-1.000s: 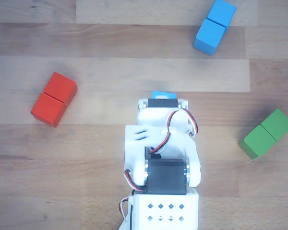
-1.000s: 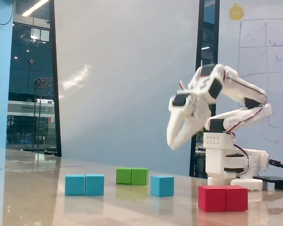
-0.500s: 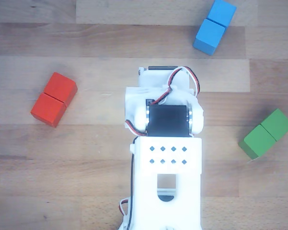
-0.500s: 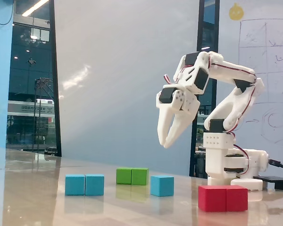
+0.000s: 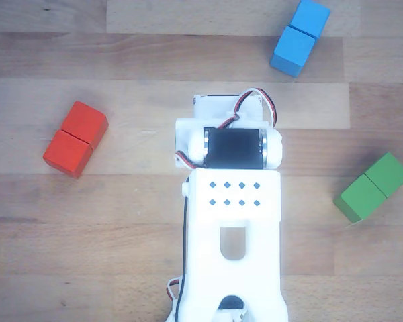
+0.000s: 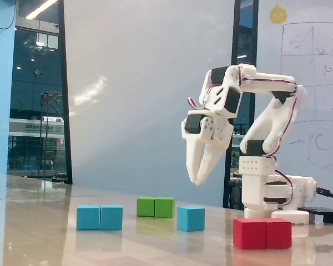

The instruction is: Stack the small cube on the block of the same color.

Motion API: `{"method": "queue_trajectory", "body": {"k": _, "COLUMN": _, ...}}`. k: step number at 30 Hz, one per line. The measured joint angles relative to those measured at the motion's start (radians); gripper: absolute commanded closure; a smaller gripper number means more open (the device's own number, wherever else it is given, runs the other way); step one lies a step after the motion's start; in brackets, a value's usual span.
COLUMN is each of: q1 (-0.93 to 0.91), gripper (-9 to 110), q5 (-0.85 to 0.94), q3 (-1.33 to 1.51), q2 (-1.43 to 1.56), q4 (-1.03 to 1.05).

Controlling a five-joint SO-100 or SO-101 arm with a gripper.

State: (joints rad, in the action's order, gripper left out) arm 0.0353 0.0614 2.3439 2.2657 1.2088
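A glossy wooden table (image 6: 44, 233) stood before a grey wall and glass. The small cube (image 6: 190, 218) sat mid-table, under the raised pincer (image 6: 197, 180), whose jaws were shut, empty.

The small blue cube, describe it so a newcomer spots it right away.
In the fixed view, start at the white arm. Beneath its raised pincer sits the small cube, alone on the table. Unlike the blue block, it is one cube, not two joined.
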Motion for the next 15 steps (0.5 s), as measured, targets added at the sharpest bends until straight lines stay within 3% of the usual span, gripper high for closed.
{"method": "queue_trajectory", "body": {"k": 10, "q1": 0.000, "gripper": 77, "q5": 0.020, "q3": 0.000, "q2": -0.156, "q4": -0.021}}
{"method": "queue_trajectory", "body": {"k": 15, "q1": 0.000, "gripper": 74, "q5": 0.020, "q3": 0.000, "q2": -0.167, "q4": -0.021}}
